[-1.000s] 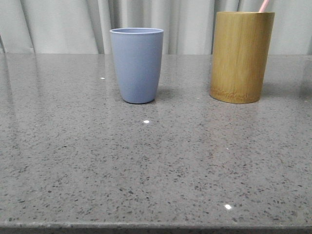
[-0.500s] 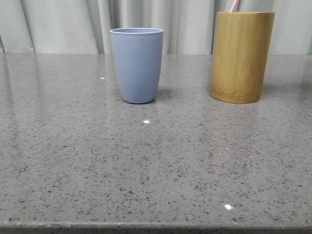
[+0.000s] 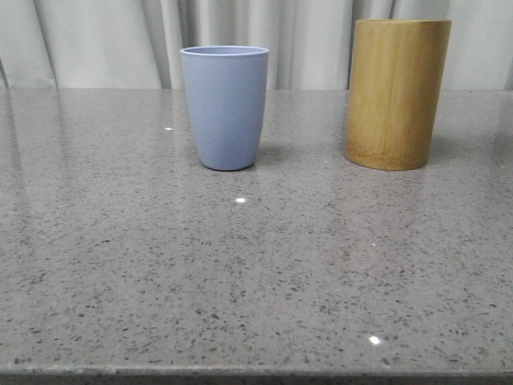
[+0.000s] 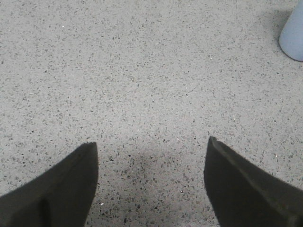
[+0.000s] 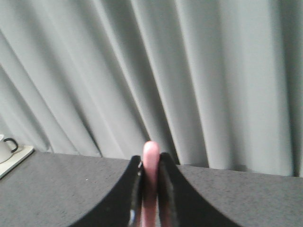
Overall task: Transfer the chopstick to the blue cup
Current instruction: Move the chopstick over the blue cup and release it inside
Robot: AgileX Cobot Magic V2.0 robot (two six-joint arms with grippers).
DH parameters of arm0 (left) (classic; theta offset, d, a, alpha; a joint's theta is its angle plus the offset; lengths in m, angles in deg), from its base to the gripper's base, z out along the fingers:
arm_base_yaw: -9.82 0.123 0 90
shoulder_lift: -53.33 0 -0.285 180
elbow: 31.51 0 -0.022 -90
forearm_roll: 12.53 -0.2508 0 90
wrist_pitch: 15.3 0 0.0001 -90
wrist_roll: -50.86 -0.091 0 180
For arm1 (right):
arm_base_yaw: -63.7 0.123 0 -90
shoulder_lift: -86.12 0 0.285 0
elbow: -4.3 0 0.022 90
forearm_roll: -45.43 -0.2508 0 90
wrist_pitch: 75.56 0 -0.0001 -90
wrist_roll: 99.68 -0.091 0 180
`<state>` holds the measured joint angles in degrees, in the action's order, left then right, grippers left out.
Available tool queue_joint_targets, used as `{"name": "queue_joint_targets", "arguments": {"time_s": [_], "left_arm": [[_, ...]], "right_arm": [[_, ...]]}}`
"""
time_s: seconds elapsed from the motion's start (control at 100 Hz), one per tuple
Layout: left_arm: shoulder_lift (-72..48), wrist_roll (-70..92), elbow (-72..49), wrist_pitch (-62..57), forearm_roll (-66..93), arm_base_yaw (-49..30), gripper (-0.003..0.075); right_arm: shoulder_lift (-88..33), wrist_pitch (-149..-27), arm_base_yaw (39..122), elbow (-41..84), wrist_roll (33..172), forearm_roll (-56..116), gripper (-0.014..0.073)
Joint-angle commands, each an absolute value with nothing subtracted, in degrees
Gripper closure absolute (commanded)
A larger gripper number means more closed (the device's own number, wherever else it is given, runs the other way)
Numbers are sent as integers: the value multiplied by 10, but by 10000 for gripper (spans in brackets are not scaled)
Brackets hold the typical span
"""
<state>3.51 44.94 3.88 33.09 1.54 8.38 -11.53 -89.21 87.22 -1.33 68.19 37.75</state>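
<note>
Right gripper [image 5: 150, 177]: jaws closed tight on the chopstick [image 5: 150, 161]; its rounded pink tip rises just above the fingertips, and the rest of the stick runs down out of frame.
Behind the right gripper: pleated grey curtain [image 5: 199, 80] and a strip of dark table edge; a white mug with a dark handle [image 5: 6, 147] is cut off at the frame's side, resting on a pale tray that is hard to make out.
Left gripper [image 4: 151, 179]: jaws spread wide, nothing between them, hovering over the speckled grey table [image 4: 142, 85].
Blue cup [image 3: 224, 107]: upright on the table, interior hidden from the front view; only its base corner shows in the left wrist view.
Bamboo holder [image 3: 396, 93]: upright, well apart from the blue cup on the right-arm side; contents not visible.
</note>
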Motion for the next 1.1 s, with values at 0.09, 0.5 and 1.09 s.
{"name": "queue_joint_targets", "arguments": {"time_s": [0.09,0.5,1.09], "left_arm": [[36,451,24,299,27,85,257],[36,451,24,299,27,85,257],[36,451,24,298,27,85,257]], "right_arm": [[-85,-793,927,-32,688,378,602],[7,-751,957,-32,688,378,602],[41,-812,957,-32,688,378,281]]}}
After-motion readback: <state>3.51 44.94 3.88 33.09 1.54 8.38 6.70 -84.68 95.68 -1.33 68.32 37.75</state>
